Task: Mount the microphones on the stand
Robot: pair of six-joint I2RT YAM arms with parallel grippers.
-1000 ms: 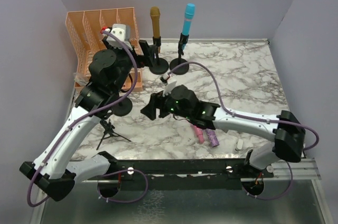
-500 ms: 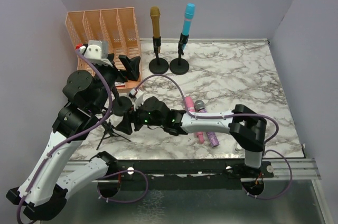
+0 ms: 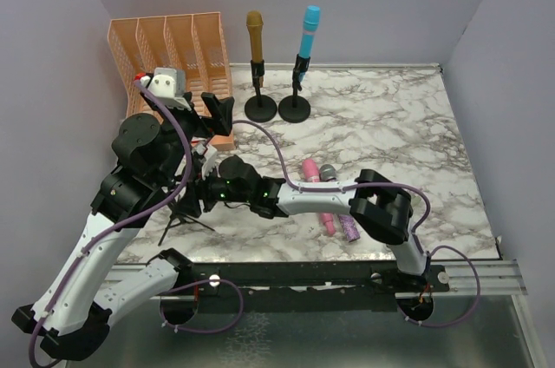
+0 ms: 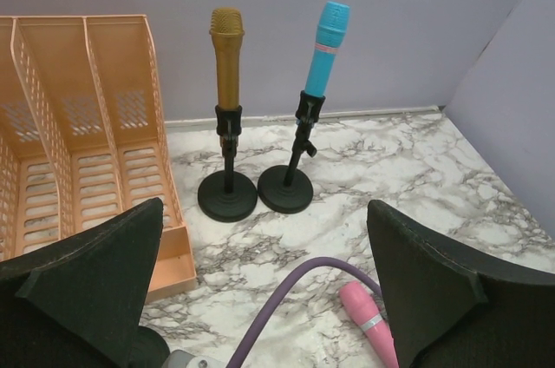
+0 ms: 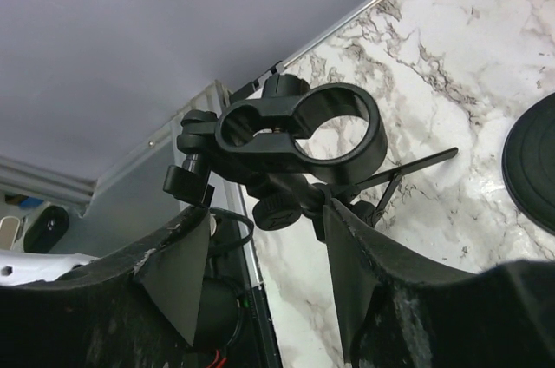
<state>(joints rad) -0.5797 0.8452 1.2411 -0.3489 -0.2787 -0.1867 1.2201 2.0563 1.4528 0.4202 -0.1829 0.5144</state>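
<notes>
Done: 2 of 4. Gold mic (image 3: 254, 34) and cyan mic (image 3: 309, 31) stand upright in the clips of two round-base stands (image 3: 260, 108) at the back of the marble table (image 3: 408, 125), side by side, just right of the orange file rack (image 3: 169, 42).
Left to do: 2 mics. Pink mic (image 3: 310, 168) and purple mic (image 3: 349, 227) lie flat mid-table, close together, partly under the right arm.
Step in hand (judged): prepping a third stand. The small tripod stand (image 3: 178, 216) sits near the front-left edge; its double-ring clip (image 5: 299, 129) is empty.
Right gripper (image 5: 269, 220): jaws apart, straddling the stand's neck just below the clip. Gap shows on one side, so not clamped; contact on the other side can't be told.
Left gripper (image 4: 264, 212): jaws wide apart, nothing between, raised near the rack and facing the two mounted mics.
Also: edge of another black round base (image 5: 533, 168) beside the tripod, no mic seen on it.
Writing/brands: none legible on mics, stands or rack.
</notes>
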